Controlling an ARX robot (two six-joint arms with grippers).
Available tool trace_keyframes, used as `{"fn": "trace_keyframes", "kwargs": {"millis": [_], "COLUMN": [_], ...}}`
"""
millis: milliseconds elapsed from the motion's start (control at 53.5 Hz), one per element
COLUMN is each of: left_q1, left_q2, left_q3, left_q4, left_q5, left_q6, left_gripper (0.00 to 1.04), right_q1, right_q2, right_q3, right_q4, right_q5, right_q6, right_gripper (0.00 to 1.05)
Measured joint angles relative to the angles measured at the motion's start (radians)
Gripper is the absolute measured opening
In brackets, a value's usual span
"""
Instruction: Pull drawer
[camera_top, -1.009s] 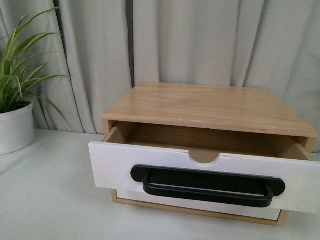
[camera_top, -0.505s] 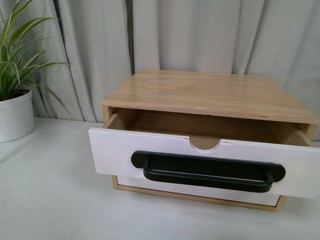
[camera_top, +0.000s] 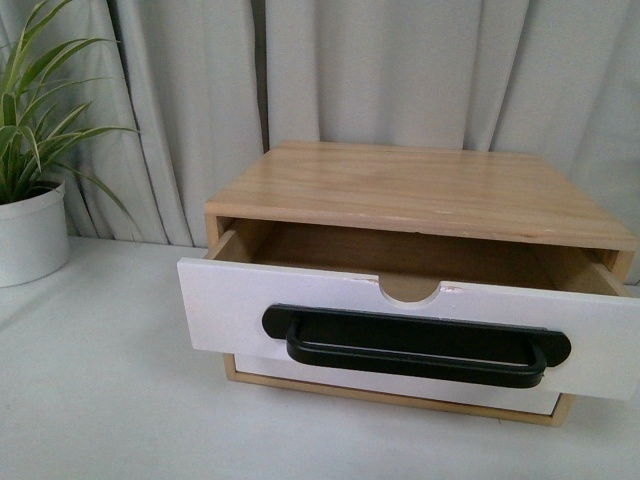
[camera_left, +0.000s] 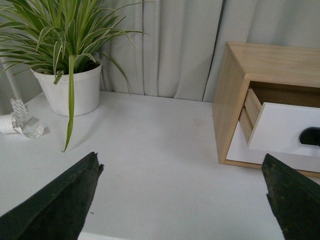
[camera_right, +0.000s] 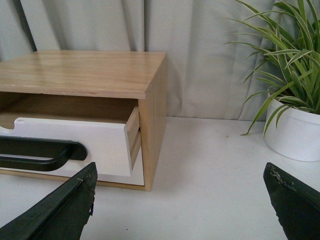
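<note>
White table (camera_top: 100, 400); grey curtains (camera_top: 400, 70).

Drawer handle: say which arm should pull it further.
Right, probably: the open right claw has the black handle large and close in view; the left claw, also open, sees only its tip, farther off.

White-fronted drawer (camera_top: 330, 315) pulled partly out, seemingly empty.
</note>
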Motion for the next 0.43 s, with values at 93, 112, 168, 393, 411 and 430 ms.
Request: {"fn": "trace_keyframes", "kwargs": {"millis": [93, 112, 168, 393, 411, 430], "left_q1": [0.0, 0.0, 0.0, 0.0, 0.0, 0.0], "left_q2": [0.0, 0.0, 0.0, 0.0, 0.0, 0.0], "left_q3": [0.0, 0.0, 0.0, 0.0, 0.0, 0.0], "left_q4": [0.0, 0.0, 0.0, 0.0, 0.0, 0.0], "left_q5": [0.0, 0.0, 0.0, 0.0, 0.0, 0.0], "left_q6": [0.0, 0.0, 0.0, 0.0, 0.0, 0.0], "left_gripper": [0.99, 0.99, 0.99, 0.99, 0.99, 0.99], "right_q1": [0.0, 0.0, 0.0, 0.0, 0.0, 0.0], "right_q2": [0.0, 0.0, 0.0, 0.0, 0.0, 0.0], "right_q3": [0.0, 0.0, 0.0, 0.0, 0.0, 0.0], "right_q4": [0.0, 0.0, 0.0, 0.0, 0.0, 0.0], "right_q5": [0.0, 0.0, 0.0, 0.0, 0.0, 0.0], "right_q6": [0.0, 0.0, 0.0, 0.0, 0.0, 0.0], "right_gripper": [0.96, 0.96, 0.96, 0.96, 0.96, 0.96]}}
